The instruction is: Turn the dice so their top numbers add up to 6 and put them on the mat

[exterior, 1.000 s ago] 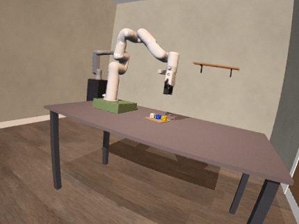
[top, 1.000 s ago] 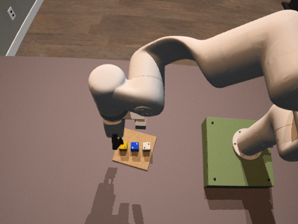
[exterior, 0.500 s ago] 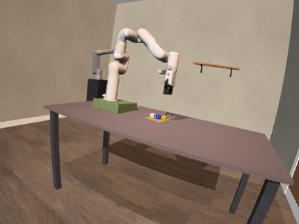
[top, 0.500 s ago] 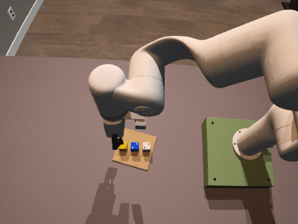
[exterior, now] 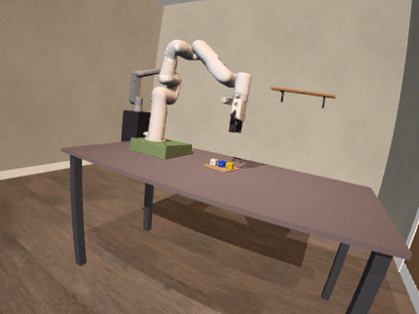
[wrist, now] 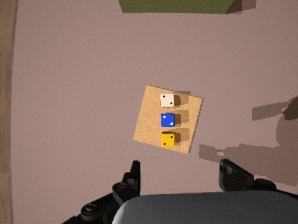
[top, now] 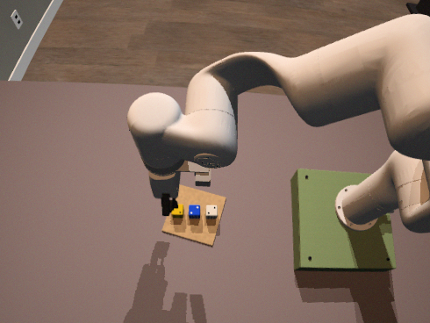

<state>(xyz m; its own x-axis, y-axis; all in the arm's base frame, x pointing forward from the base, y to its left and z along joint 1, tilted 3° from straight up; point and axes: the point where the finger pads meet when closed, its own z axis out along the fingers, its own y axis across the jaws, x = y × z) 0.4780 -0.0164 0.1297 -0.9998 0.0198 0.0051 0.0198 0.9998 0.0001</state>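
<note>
Tan mat lies mid-frame in the wrist view, carrying a white die, blue die and yellow die in a row. Along the lower edge, the gripper hangs wide open, empty.

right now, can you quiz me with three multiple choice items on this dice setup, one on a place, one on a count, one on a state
1. Which die sits between the other two on the mat?
A. white die
B. blue die
C. yellow die

2. How many dice lie on the mat?
A. one
B. two
C. three

3. How is the claw?
A. open, holding nothing, above the table
B. shut on the yellow die
C. resting on the green base

Answers:
1. B, the blue die lies between the white die and the yellow die.
2. C, all three lie in a row on the mat.
3. A, the claw hangs above the table, fingers wide apart in the wrist view.
</note>
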